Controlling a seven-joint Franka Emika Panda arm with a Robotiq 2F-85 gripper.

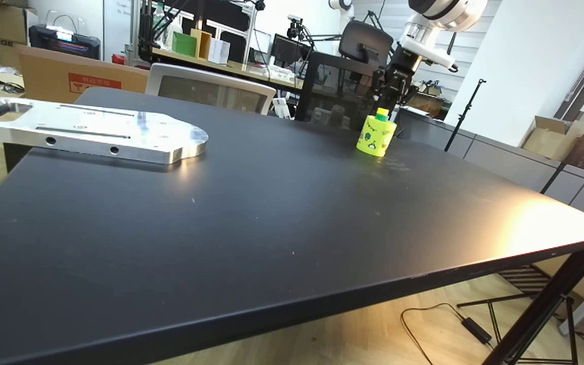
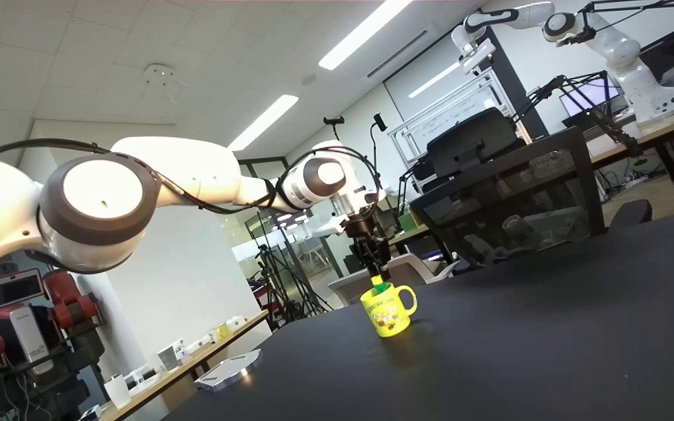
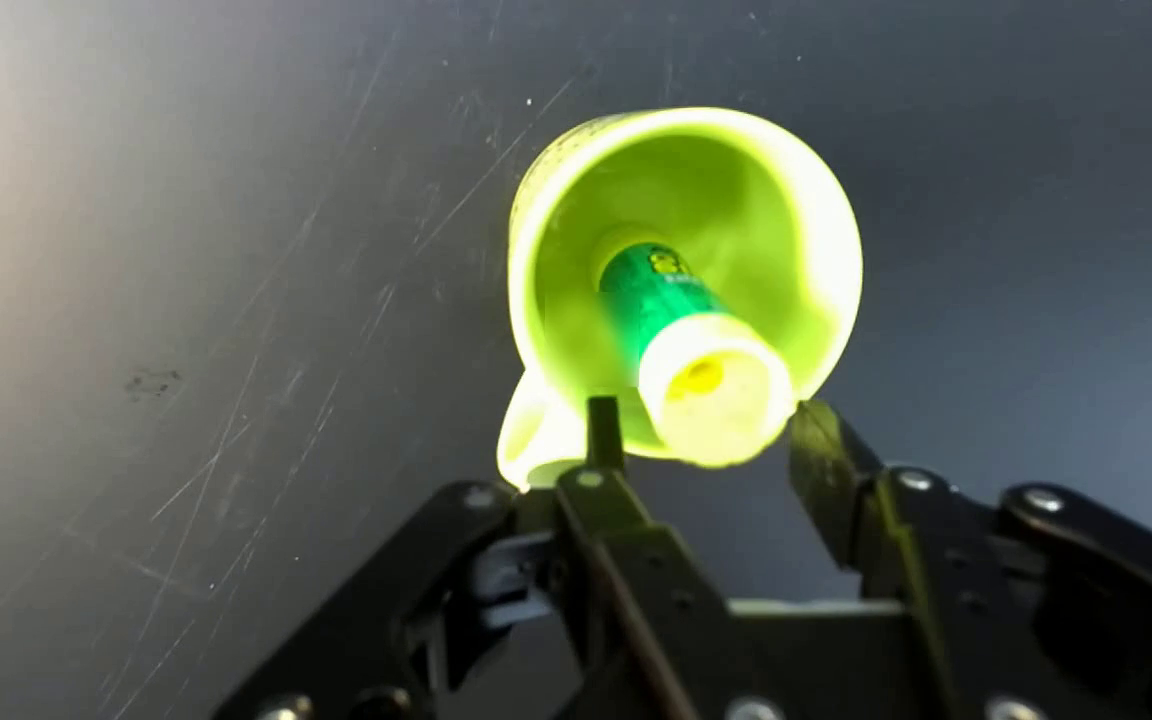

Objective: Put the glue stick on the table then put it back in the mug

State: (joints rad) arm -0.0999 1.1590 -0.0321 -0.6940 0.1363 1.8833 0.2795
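The glue stick (image 3: 666, 295), green with a yellow cap, stands inside the lime-green mug (image 3: 836, 250), leaning in the wrist view. Its cap rises above the rim in both exterior views (image 1: 382, 114) (image 2: 378, 284). The mug (image 1: 375, 136) stands upright on the black table (image 1: 271, 228); its handle shows in an exterior view (image 2: 410, 299). My gripper (image 3: 711, 430) is open just over the mug, pointing down. Its fingertips lie either side of the cap, with a gap on the left; the right fingertip is close to the cap, and I cannot tell whether it touches.
A silver-grey metal plate (image 1: 94, 132) lies at a table corner and also shows in an exterior view (image 2: 229, 371). A black mesh chair (image 2: 512, 199) and a light-framed chair (image 1: 211, 86) stand at the table's edge near the mug.
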